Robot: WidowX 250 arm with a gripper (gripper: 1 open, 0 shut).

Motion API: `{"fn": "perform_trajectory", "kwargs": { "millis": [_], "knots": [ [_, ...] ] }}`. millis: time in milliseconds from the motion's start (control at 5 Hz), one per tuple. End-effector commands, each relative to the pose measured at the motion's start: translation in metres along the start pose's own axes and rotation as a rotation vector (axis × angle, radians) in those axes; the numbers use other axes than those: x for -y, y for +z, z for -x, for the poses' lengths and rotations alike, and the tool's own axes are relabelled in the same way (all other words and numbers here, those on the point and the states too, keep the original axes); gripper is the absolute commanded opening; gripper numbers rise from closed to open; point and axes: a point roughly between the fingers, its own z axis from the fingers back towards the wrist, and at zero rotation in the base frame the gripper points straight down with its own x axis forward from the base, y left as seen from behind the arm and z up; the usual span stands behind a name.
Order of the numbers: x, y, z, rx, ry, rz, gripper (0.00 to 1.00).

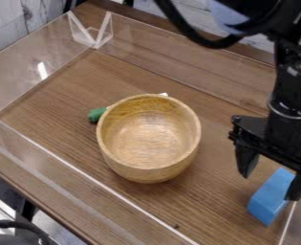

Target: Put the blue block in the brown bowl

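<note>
Blue is the nearest thing to me — the blue block (275, 195) lies on the wood-grain table (76, 91) directly under my gripper (274, 174), its upper end sitting between my two black fingers (246, 158) while its lower end pokes out toward the camera. My fingers point straight down and stand wide apart, one on either side of the block's top corner; I cannot tell whether either of them touches it, and nothing is clamped between them.

Off to my left, near but clear of my fingers, sits the brown bowl (149, 135) — light tan wood with visible grain and a thick rim, upright, with nothing showing inside it. The block lies outside it, on the bare table to its right.

Beyond the bowl's far-left rim, touching or just beside it, a small green object (97, 114) peeks out; most of it is hidden by the bowl, so I cannot name it more exactly.

Clear plastic walls (32, 53) run around the table, the farthest of them well behind me and to my left.
</note>
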Motion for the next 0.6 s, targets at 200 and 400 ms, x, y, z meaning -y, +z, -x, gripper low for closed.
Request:
{"fn": "perform_trajectory", "kwargs": {
  "millis": [200,400],
  "knots": [
    [0.0040,-0.0017,-0.0049,0.062,-0.021,0.013,1.00],
    [0.0042,-0.0050,-0.0052,0.081,-0.025,0.016,1.00]
  ]
}}
